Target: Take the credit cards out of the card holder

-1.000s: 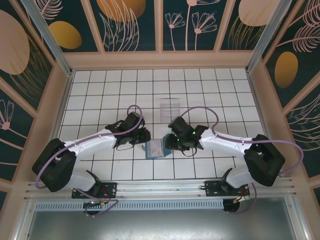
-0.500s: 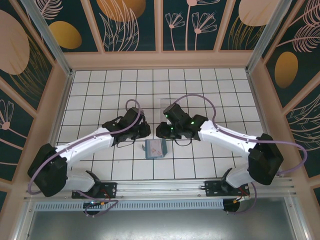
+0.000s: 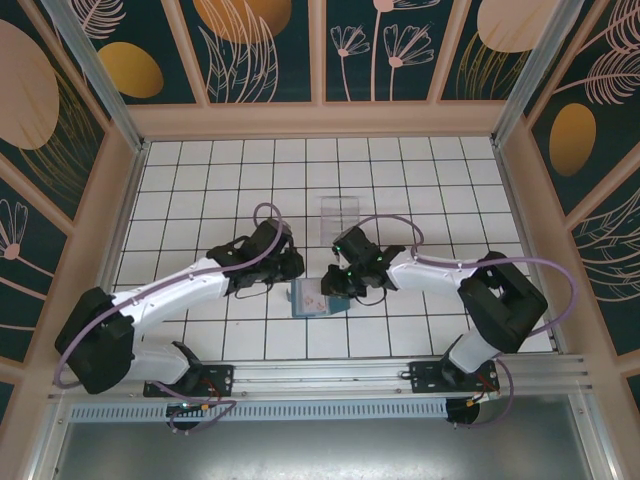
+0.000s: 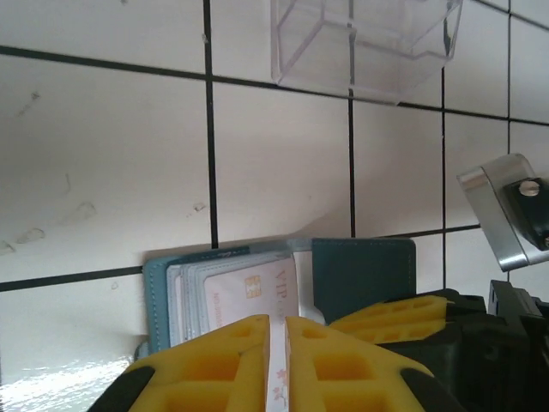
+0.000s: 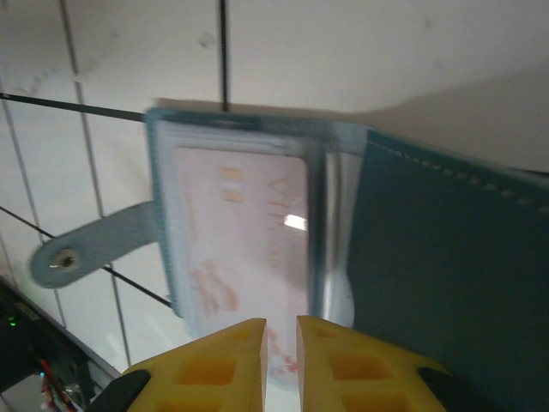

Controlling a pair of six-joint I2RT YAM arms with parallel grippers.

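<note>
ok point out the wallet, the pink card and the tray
wallet (image 5: 446, 257), right wrist view, on its teal flap
pink card (image 5: 240, 240), right wrist view, middle of its face
tray (image 4: 343, 60), left wrist view, on its near wall

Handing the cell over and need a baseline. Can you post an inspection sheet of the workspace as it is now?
Surface: white tiled table, black grid.
Job's things: card holder lies open; pale pink card in its clear sleeve.
Clutter: clear plastic tray beyond the holder.
Grippers: left gripper and right gripper at the holder, jaws nearly together; grip cannot be told.
Cables: purple cable loops over each arm.
Surroundings: wood-framed teal leaf panels; metal rail at near edge.
</note>
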